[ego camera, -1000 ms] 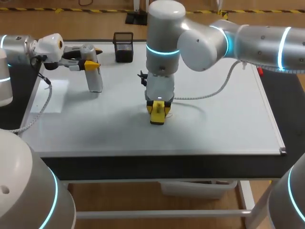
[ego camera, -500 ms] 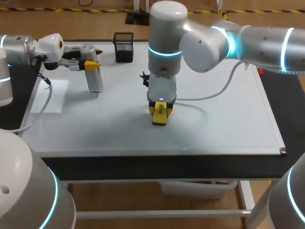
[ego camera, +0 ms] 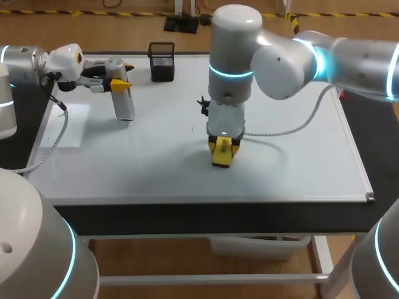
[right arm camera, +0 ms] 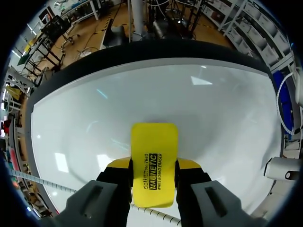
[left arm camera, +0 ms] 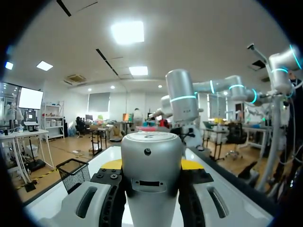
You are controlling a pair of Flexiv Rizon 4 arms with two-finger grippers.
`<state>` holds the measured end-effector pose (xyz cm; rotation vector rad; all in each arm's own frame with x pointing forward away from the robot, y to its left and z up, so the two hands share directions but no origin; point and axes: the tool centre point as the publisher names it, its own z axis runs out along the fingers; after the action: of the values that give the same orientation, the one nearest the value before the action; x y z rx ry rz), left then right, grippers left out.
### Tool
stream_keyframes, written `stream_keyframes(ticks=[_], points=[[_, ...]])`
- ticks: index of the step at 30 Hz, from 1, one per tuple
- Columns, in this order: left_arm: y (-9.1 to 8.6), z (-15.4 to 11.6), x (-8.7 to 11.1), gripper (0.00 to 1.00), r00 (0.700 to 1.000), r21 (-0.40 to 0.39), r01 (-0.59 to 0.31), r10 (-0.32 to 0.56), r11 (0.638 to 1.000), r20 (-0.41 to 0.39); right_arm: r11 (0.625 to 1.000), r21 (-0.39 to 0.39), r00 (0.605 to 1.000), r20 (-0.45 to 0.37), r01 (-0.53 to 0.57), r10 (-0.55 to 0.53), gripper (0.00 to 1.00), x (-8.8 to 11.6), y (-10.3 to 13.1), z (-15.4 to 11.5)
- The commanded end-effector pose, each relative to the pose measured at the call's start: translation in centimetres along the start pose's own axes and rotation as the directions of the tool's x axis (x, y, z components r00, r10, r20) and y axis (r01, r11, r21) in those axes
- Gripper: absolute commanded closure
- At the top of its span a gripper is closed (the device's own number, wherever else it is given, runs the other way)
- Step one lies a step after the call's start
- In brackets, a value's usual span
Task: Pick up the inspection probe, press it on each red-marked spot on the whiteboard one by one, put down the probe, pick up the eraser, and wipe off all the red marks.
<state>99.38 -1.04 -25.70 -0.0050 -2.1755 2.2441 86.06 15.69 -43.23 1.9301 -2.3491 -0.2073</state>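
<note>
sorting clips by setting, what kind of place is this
Probably a robotics lab test bench: a whiteboard lies flat as the tabletop, the right claw is shut on a yellow eraser, and the left claw holds an inspection probe.

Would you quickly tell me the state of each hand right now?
Left hand: closed, holding the inspection probe.
Right hand: closed, holding the eraser.
</note>
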Motion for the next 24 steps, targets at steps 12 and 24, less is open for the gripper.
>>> stream_keyframes(ticks=[12,24], points=[[-0.1,0.1,0.1,1.0,1.0,0.0,-0.002,0.002,1.0,0.002,1.0,0.0,1.0,0.001,-0.028,0.028,1.0,2.7,-0.1,0.3],[-0.1,0.1,0.1,1.0,1.0,0.0,-0.002,0.002,1.0,0.002,1.0,0.03,1.0,-0.012,-0.002,0.002,1.0,3.8,-0.8,-2.8]])
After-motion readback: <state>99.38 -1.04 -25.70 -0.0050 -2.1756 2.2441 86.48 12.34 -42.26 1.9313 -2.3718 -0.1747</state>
